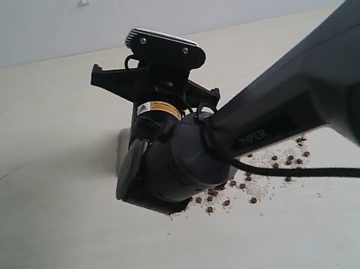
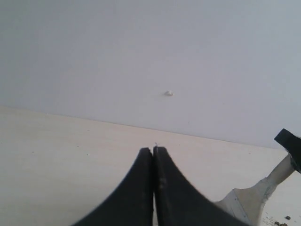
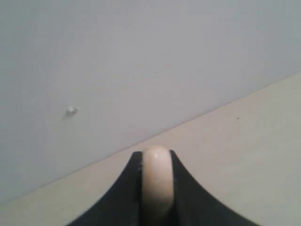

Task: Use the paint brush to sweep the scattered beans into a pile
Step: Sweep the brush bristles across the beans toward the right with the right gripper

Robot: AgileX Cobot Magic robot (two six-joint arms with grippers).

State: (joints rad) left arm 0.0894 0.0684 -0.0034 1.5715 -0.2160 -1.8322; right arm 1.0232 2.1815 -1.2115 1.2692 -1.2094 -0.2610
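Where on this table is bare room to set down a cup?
In the exterior view, bare: the table left of the right arm, and the front strip below the beans. Crowded: under the arm, where beans and grit lie.

There is one paint brush (image 2: 251, 197), and beside its bristles lie roughly two dozen beans (image 1: 242, 185) that can be counted, any others being hidden under the arm. One black arm (image 1: 285, 103) reaches over the brush, one black cable (image 1: 325, 174) trails from it, and two pairs of jaws show, one in each wrist view. Behind the brush the wall carries one small pale bump (image 2: 169, 93), and one pale surface (image 1: 61, 251) lies beneath the brush.
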